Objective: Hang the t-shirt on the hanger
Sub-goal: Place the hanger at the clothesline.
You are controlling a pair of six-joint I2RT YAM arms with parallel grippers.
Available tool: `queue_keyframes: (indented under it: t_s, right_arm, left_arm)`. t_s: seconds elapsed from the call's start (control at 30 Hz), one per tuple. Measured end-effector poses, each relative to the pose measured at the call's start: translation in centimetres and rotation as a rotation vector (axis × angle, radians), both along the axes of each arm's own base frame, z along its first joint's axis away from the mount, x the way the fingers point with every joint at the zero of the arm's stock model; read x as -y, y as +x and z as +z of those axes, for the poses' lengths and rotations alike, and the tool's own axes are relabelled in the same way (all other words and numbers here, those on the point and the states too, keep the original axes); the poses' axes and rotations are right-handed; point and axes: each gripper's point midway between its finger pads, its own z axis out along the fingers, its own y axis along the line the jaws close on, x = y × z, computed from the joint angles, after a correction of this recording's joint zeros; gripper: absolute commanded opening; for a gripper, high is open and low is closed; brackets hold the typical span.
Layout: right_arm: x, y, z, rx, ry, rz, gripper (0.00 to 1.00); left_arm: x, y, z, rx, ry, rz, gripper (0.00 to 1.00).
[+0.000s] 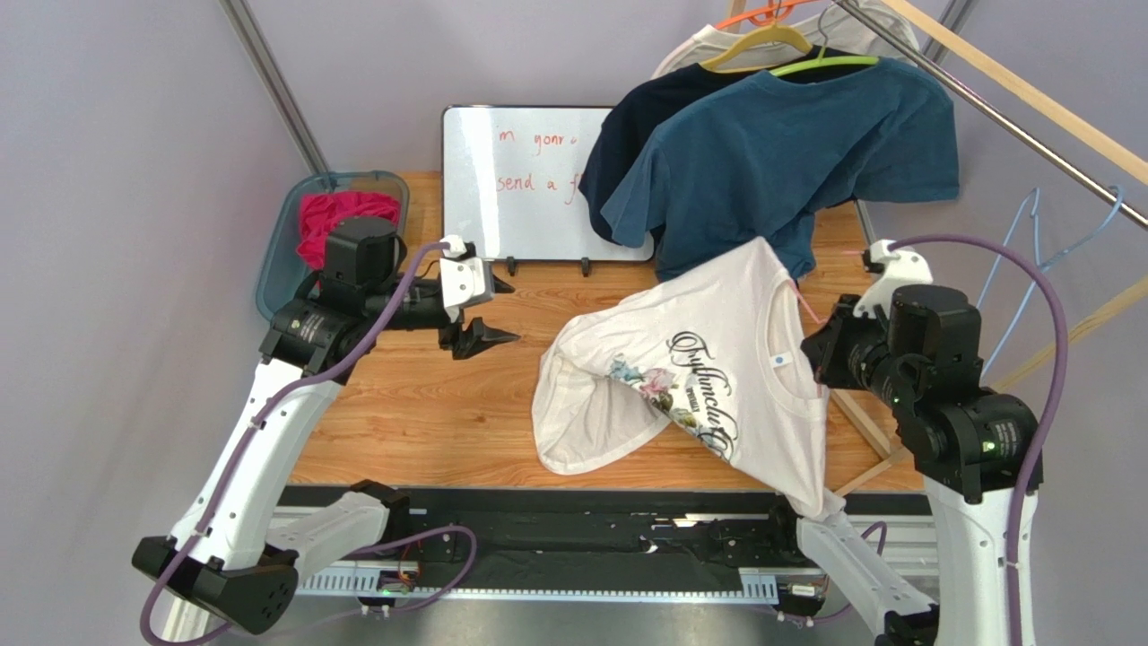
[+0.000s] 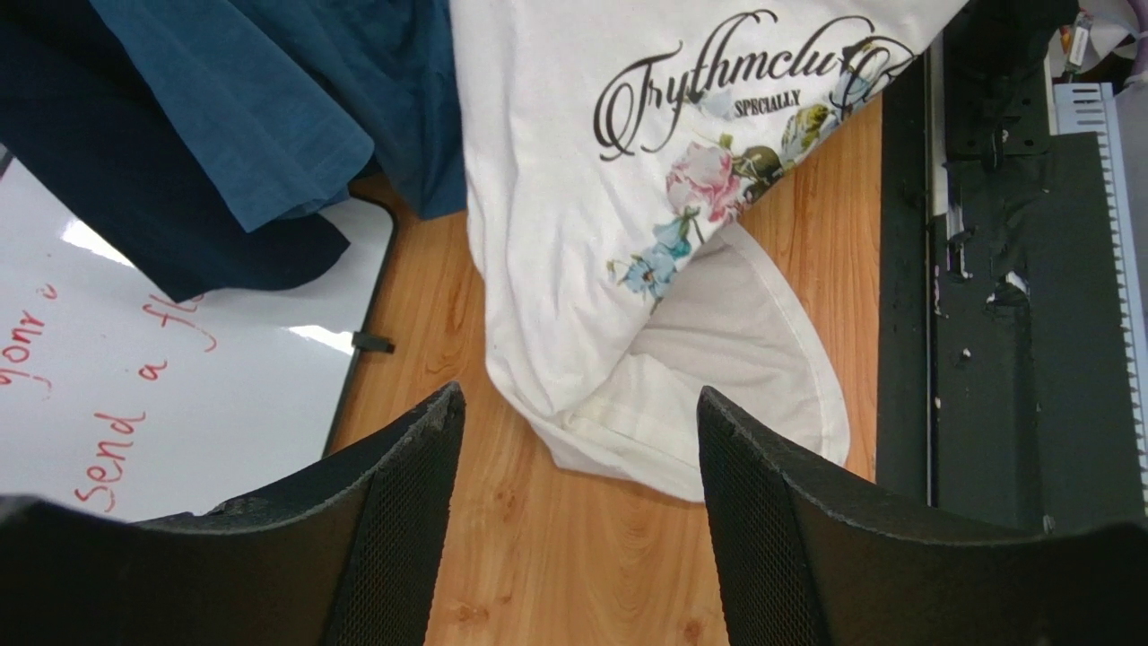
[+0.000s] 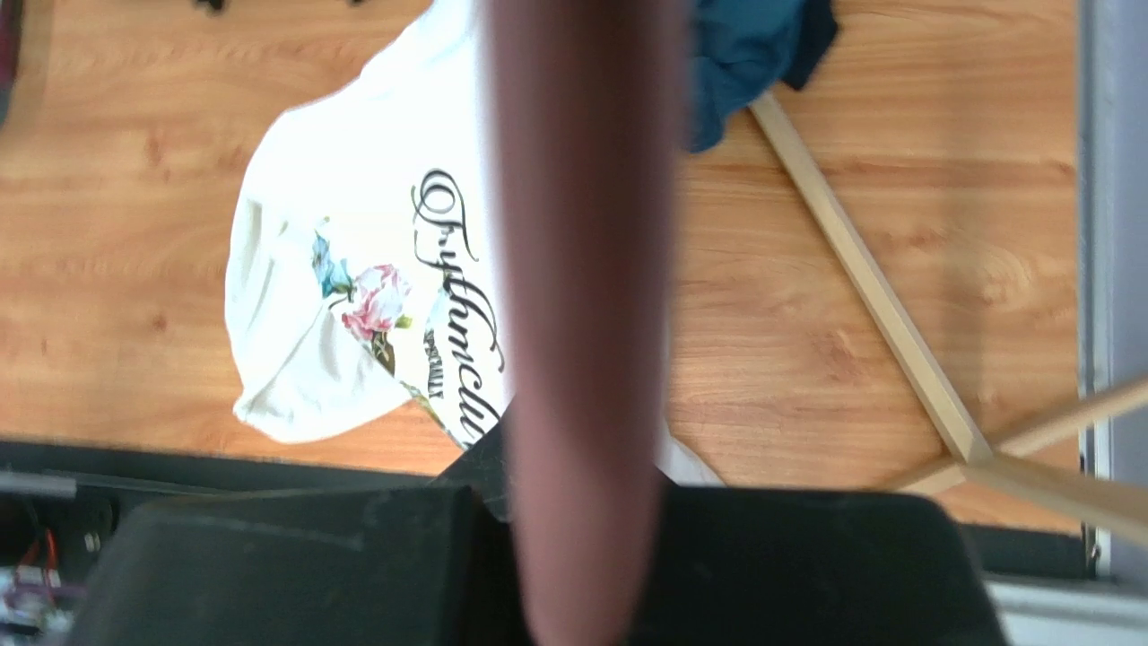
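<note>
Drooping from the right gripper (image 1: 819, 347), which is clamped on the hanger (image 3: 586, 269), the t-shirt (image 1: 701, 377) sags over the table (image 1: 404, 417) from centre toward 3 o'clock. The left gripper (image 1: 512, 310) hovers at its 9 o'clock, fingers apart and empty. My worry is the cloth sliding off that thin wire, or snagging the teal shirt (image 1: 795, 148) at 12 o'clock if it is tugged sideways. I count one white t-shirt, one pink hanger, one teal shirt, one blue hanger (image 1: 1032, 216) and two arms.
</note>
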Motion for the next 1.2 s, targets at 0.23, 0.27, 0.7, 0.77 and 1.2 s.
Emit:
queue_keyframes:
  t_s: [0.23, 0.27, 0.7, 0.77, 1.2]
  right_arm:
    - [3.1, -0.3, 3.8, 0.096, 0.045, -0.223, 0.0]
    - [3.2, 0.1, 4.8, 0.126, 0.05, -0.234, 0.0]
    - [2.6, 12.7, 9.1, 0.369, -0.138, -0.314, 0.0]
    - [2.3, 13.8, 9.7, 0.426, -0.23, -0.322, 0.0]
    - [5.5, 17.7, 14.6, 0.611, -0.563, -0.596, 0.0]
  left_arm:
    - [0.2, -0.7, 0.1, 0.01, -0.012, -0.018, 0.69]
    - [0.3, -0.7, 0.0, 0.007, -0.012, -0.022, 0.69]
    - [0.7, -0.4, -0.6, -0.033, -0.011, -0.027, 0.7]
    - [0.8, -0.4, -0.6, -0.036, -0.011, -0.031, 0.7]
    - [1.7, 0.8, -0.4, -0.051, -0.008, -0.047, 0.7]
